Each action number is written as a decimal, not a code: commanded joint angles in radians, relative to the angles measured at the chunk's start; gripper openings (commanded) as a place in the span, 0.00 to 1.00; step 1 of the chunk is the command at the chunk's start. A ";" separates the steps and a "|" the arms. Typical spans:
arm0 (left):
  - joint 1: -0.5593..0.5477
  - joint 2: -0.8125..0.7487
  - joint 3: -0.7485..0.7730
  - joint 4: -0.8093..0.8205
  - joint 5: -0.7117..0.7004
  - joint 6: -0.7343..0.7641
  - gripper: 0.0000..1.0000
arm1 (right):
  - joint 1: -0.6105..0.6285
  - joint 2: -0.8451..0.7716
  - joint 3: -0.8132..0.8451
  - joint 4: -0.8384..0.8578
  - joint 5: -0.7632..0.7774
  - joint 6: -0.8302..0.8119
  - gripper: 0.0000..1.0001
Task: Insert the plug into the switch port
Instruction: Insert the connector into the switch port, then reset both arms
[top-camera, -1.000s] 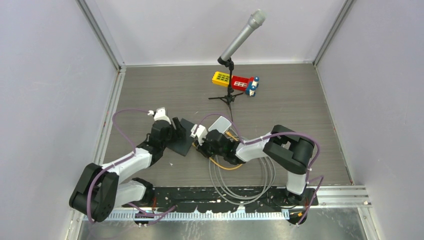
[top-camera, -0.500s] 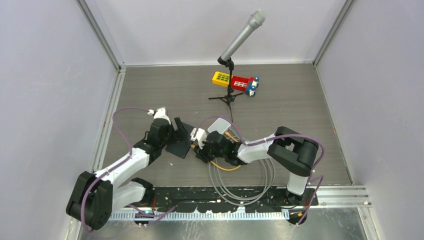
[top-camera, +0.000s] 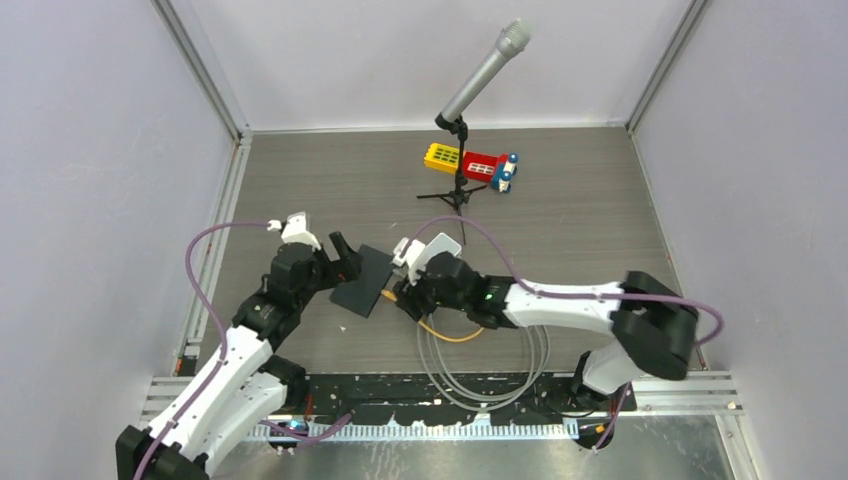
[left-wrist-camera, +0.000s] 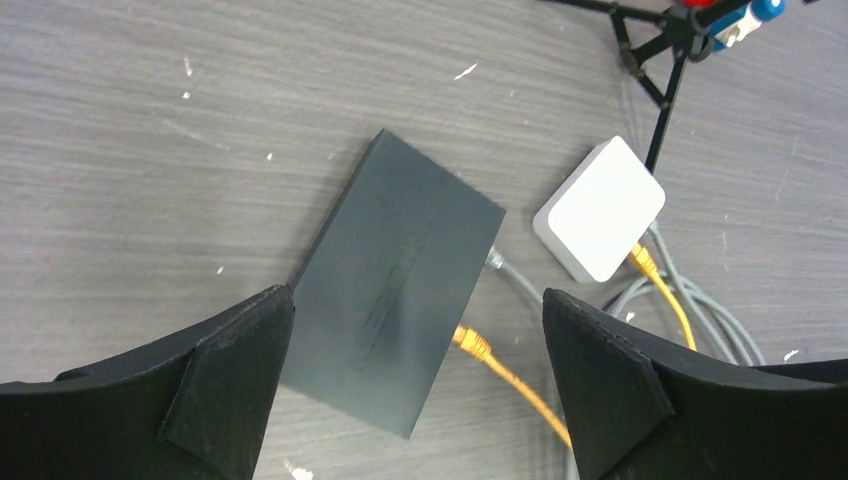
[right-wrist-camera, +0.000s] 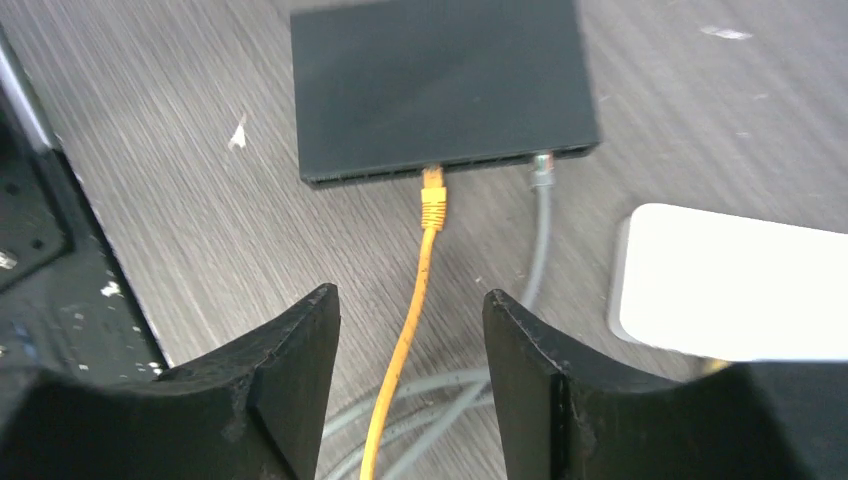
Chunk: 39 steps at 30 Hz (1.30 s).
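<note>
Plug (right-wrist-camera: 432, 190) of the yellow cable (right-wrist-camera: 400, 350) is being seen seated in a port on the switch (right-wrist-camera: 440, 80) edge facing the right gripper (right-wrist-camera: 408, 293), just beside the grey cable (right-wrist-camera: 540, 240), so the insertion is being judged as done. The right gripper is being lifted away from the plug with fingers spread, the yellow cable passing between them untouched; probably this gap is being given so that the plug is not dragged out. The left gripper (left-wrist-camera: 415, 295) is being held above the switch, spread wide and pinching nothing, since the switch, lying flat on the table (left-wrist-camera: 150, 120), is probably needing no bracing
</note>
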 joint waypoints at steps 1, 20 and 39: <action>0.005 -0.095 0.004 -0.182 0.030 0.024 0.96 | 0.001 -0.267 -0.045 -0.065 0.135 0.142 0.63; 0.000 -0.294 -0.185 -0.036 0.150 0.107 1.00 | -0.047 -1.317 -0.383 -0.600 0.774 0.409 0.78; 0.000 -0.321 -0.200 -0.023 0.207 0.119 1.00 | -0.047 -1.164 -0.356 -0.580 0.609 0.375 0.79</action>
